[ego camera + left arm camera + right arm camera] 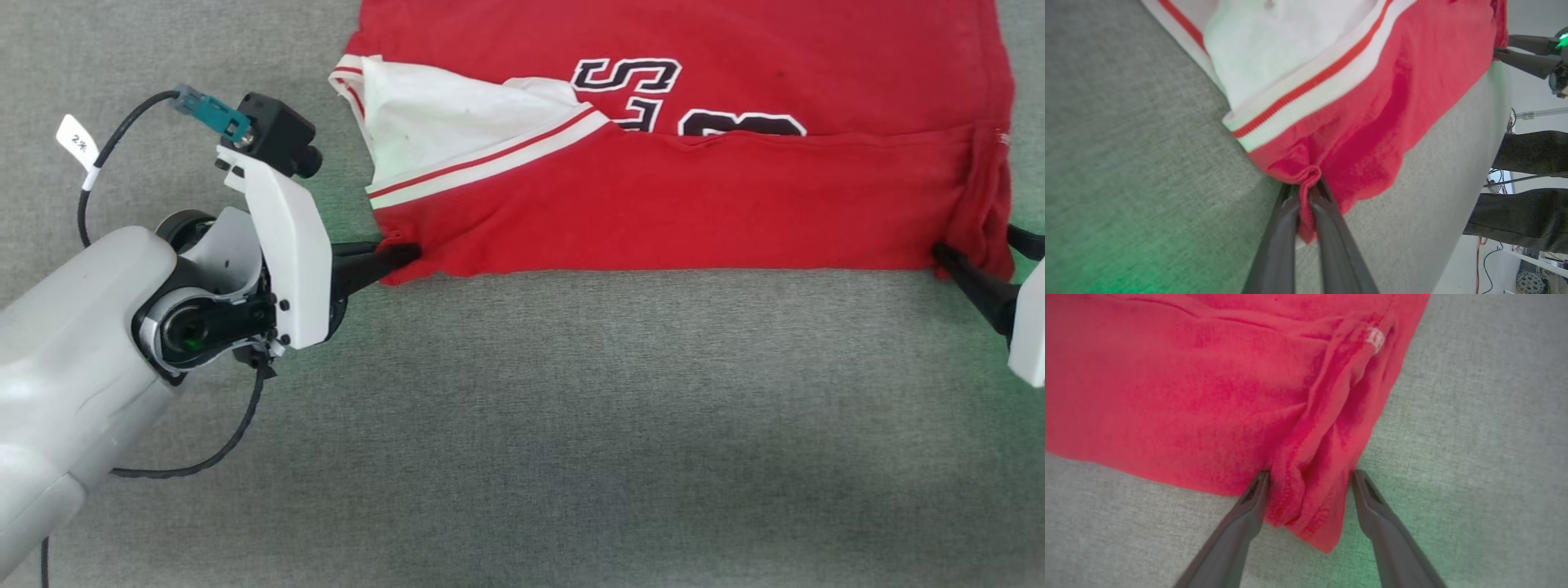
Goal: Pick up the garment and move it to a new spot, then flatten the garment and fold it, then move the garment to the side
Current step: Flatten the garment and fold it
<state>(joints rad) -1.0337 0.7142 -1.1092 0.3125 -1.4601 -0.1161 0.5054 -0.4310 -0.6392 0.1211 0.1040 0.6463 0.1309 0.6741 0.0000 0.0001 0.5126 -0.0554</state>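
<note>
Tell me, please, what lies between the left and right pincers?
In the head view, the garment spans that stretch: left pincer shut on one corner, right pincer open around the other.

The left arm (73, 351) reaches in from the lower left, its wrist turned sideways. The left gripper (406, 256) is pinched tight on a corner of the shirt (653, 212). The right gripper (1310, 475) is spread wide, one finger on each side of the other corner.
</note>
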